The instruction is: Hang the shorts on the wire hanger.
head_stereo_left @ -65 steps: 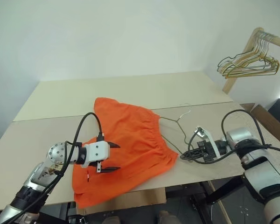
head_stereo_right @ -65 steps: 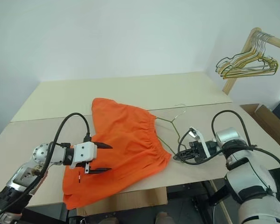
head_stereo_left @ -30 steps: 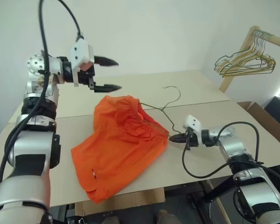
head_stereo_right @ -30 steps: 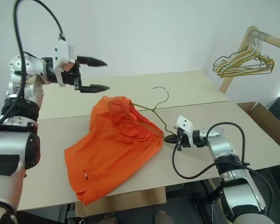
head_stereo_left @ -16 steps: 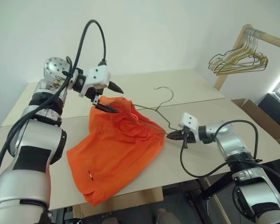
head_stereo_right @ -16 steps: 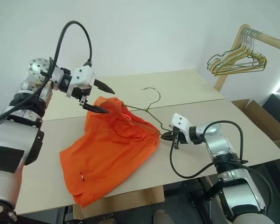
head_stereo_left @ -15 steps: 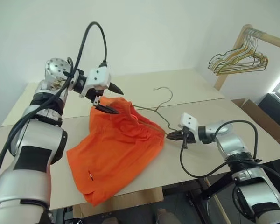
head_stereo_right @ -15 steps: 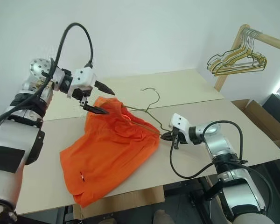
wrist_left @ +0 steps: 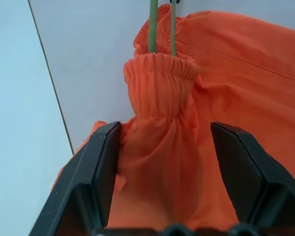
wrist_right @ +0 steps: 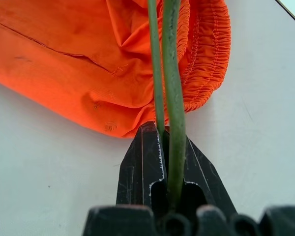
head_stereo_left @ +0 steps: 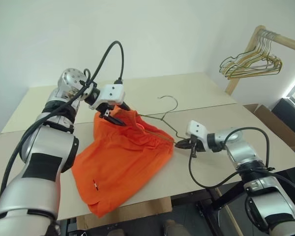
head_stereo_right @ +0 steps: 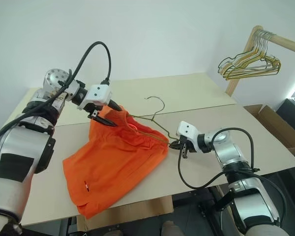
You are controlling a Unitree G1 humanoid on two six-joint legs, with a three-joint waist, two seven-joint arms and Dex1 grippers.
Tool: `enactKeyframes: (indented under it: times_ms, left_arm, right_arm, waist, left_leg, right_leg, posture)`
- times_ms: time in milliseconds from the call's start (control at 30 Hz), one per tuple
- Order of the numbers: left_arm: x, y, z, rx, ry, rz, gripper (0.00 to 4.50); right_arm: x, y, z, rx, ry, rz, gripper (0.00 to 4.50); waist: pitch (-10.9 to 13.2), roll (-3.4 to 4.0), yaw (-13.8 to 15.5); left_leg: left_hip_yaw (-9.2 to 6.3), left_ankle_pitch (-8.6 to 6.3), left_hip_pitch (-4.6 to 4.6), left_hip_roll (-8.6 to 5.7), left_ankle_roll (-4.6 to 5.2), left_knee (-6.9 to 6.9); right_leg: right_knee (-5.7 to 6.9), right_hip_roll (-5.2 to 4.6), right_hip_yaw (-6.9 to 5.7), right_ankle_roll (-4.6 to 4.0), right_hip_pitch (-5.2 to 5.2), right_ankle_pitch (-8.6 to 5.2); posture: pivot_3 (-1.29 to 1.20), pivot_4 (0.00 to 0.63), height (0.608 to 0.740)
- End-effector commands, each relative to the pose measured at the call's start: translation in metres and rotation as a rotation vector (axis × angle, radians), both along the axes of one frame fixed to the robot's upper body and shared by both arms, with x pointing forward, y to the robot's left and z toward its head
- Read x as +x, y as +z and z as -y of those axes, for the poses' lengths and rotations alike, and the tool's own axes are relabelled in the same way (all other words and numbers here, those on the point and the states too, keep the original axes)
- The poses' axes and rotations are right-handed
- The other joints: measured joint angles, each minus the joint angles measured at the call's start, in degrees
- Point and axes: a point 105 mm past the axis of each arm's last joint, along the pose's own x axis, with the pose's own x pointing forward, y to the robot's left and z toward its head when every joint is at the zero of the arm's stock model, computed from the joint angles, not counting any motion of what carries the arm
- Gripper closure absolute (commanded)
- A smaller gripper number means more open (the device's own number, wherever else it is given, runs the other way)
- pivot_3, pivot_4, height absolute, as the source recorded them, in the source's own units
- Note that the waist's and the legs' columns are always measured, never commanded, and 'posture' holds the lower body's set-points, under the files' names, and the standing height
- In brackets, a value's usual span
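1. Shorts (head_stereo_left: 125, 157) lie spread on the table (head_stereo_left: 211, 93), with the gathered waistband end lifted off the surface and threaded over one arm of the hanger (head_stereo_left: 162, 120).
2. Right gripper (head_stereo_left: 179, 143) is clenched on the hanger's corner, just beside the waistband, holding the wire up at a slant with its hook in the air.
3. Left gripper (head_stereo_left: 117, 114) has its jaws spread, one finger on each side of the bunched waistband at the raised end.
4. Gold hangers (head_stereo_left: 250, 61) hang on a wooden rack at the far right.
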Motion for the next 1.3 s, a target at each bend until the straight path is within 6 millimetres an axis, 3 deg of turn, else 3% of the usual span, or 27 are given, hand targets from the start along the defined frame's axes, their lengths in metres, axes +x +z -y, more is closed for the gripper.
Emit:
enactKeyframes:
  times_ms: [33, 333, 633, 733, 900, 1100, 1300]
  left_arm:
    - [0.004, 0.013, 0.005, 0.001, -0.010, 0.069, 1.73]
    - [0.008, 0.007, 0.003, 0.025, 0.038, 0.062, 4.37]
    - [0.011, 0.008, -0.009, 0.080, 0.046, 0.128, 4.44]
    - [0.013, 0.015, -0.010, 0.041, 0.066, 0.154, 4.50]
    - [0.014, 0.023, -0.014, 0.019, 0.086, 0.179, 4.50]
    - [0.014, 0.036, -0.015, -0.075, 0.099, 0.191, 4.50]
    - [0.010, 0.051, -0.018, -0.145, 0.090, 0.203, 4.50]
  right_arm:
    - [0.004, 0.021, -0.009, 0.005, 0.037, 0.088, 4.50]
    - [0.007, 0.025, -0.016, 0.020, 0.030, 0.112, 4.50]
    - [0.008, 0.034, -0.019, 0.054, 0.033, 0.249, 4.50]
    - [0.007, 0.034, -0.015, 0.078, 0.017, 0.198, 3.76]
    - [0.007, 0.036, -0.002, 0.101, -0.029, 0.196, 2.09]
    - [0.007, 0.040, 0.030, 0.165, -0.162, 0.179, 0.02]
    - [-0.009, 0.025, 0.064, 0.310, -0.336, -0.045, 0.02]
  waist:
    - [0.00, 0.00, -0.04]
    - [0.00, 0.00, -0.59]
    - [0.00, 0.00, -1.28]
    - [0.00, 0.00, -1.26]
    - [0.00, 0.00, -1.22]
    - [0.00, 0.00, -1.16]
    - [0.00, 0.00, -1.09]
  left_leg:
    - [-0.01, 0.00, 0.00, 0.00, 0.00, 0.00]
    - [-0.04, 0.00, -0.01, -0.01, 0.00, 0.00]
    - [-0.10, 0.00, 0.00, -0.01, 0.00, -0.01]
    - [-0.11, 0.00, 0.00, -0.02, 0.00, 0.00]
    - [-0.15, 0.00, 0.01, -0.02, 0.00, 0.00]
    - [-0.17, 0.00, -0.02, -0.04, 0.00, -0.01]
    - [-0.18, 0.00, -0.03, -0.04, 0.00, -0.01]
  right_leg:
    - [0.00, 0.00, 0.00, 0.00, 0.00, 0.00]
    - [0.01, 0.00, -0.01, 0.00, 0.00, 0.00]
    - [0.02, -0.01, -0.01, 0.00, 0.00, 0.00]
    - [0.06, -0.01, -0.01, 0.00, 0.00, 0.01]
    - [0.08, -0.02, -0.03, 0.00, 0.02, 0.01]
    - [0.05, -0.04, -0.07, 0.00, 0.02, 0.01]
    - [0.04, -0.06, -0.10, 0.00, 0.04, 0.01]
  posture:
    - [-0.07, 0.000, 0.740]
    - [-0.06, 0.000, 0.740]
    - [-0.05, 0.000, 0.740]
    - [-0.05, 0.000, 0.740]
    - [-0.05, 0.000, 0.740]
    - [-0.06, 0.000, 0.740]
    - [-0.06, 0.000, 0.740]
